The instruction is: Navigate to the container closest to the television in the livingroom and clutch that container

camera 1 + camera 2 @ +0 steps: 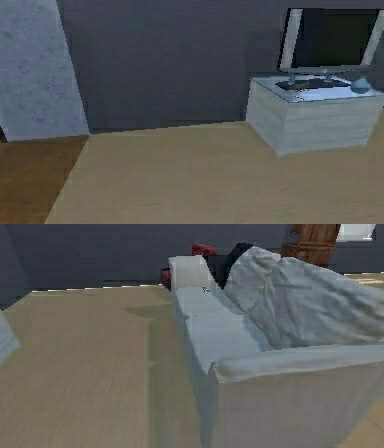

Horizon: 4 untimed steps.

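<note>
A television (333,39) with a dark screen and pale frame stands on a light wooden stand (315,115) at the forward view's right. On the stand's top lies a dark flat thing (310,84) under the screen. A small bluish rounded container (360,87) sits near the stand's right end.
A dark grey wall (170,60) runs behind the stand, with a lighter wall panel (35,70) at the left. Pale wood floor (180,170) lies in front. In the arm side view a white sofa (270,334) stands close, with red and dark things (205,254) and wooden furniture (315,239) behind it.
</note>
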Motion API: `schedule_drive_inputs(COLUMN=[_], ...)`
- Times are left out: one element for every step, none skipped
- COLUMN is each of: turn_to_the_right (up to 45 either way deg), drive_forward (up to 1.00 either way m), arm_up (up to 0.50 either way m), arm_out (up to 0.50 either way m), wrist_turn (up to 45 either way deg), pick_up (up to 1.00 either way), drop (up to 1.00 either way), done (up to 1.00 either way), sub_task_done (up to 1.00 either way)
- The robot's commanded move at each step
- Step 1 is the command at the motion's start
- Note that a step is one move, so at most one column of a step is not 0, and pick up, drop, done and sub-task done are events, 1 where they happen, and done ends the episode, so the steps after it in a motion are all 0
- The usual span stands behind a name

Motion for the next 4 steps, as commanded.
schedule_drive_inputs(turn_to_the_right=[33.0,0.0,21.0,0.0], drive_forward=[0.0,0.45,0.0,1.0], arm_up=[0.0,0.0,0.0,0.0], arm_out=[0.0,0.0,0.0,0.0], wrist_turn=[0.0,0.0,0.0,0.0], pick_up=[0.0,0.0,0.0,0.0], drop=[0.0,0.0,0.0,0.0], done=[0.0,0.0,0.0,0.0], sub_task_done=[0.0,0.0,0.0,0.0])
